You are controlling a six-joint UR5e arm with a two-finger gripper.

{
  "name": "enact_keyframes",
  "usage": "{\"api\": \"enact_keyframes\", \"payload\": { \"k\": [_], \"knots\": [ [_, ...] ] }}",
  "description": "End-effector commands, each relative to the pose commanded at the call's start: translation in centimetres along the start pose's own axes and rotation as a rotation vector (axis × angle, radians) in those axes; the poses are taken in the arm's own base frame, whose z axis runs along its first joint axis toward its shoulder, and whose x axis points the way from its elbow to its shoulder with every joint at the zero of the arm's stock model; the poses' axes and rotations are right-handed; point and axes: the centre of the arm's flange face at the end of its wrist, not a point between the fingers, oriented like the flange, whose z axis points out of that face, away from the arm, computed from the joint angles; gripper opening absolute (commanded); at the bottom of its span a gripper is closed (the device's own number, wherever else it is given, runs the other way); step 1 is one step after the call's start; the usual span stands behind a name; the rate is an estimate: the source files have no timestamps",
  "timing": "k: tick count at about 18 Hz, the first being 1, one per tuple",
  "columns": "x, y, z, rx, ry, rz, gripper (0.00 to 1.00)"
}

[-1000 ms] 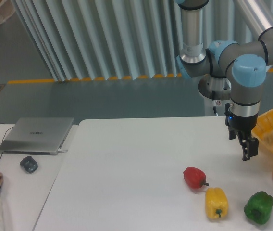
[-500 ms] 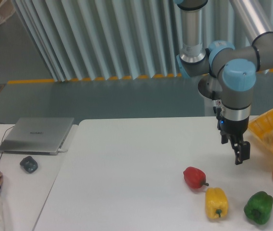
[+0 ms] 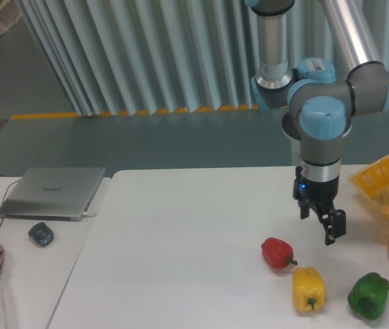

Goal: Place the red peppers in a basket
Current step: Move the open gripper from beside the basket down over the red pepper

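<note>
— Where's the camera standing?

— Just the one fixed view. It sits on the near side of the counter [image 3: 181,233], raised a bit, looking down and across it toward the pleated curtain [image 3: 146,55] at the back.

— How close?

— Middling. The laptop [image 3: 53,192] at the left edge and the basket [image 3: 386,185] at the right both fit, though the basket is cut off by the frame. The arm [image 3: 321,130] runs out the top, so I can't tell how high it goes.

— Any second angle?

— None, so nothing overlaps.
</note>
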Motion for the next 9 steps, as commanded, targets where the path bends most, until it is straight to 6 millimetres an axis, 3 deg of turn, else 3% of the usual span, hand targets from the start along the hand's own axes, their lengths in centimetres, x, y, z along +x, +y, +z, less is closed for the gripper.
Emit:
{"api": "enact_keyframes", "payload": {
  "k": [2,4,9],
  "knots": [
    [1.1,-0.9,0.4,0.002,0.007,0.028,1.0],
    [1.7,-3.0,0.5,0.006,0.004,0.12,1.0],
    [3.1,-4.6,2.3,-0.064,0.01,0.542,1.0]
  ]
}}
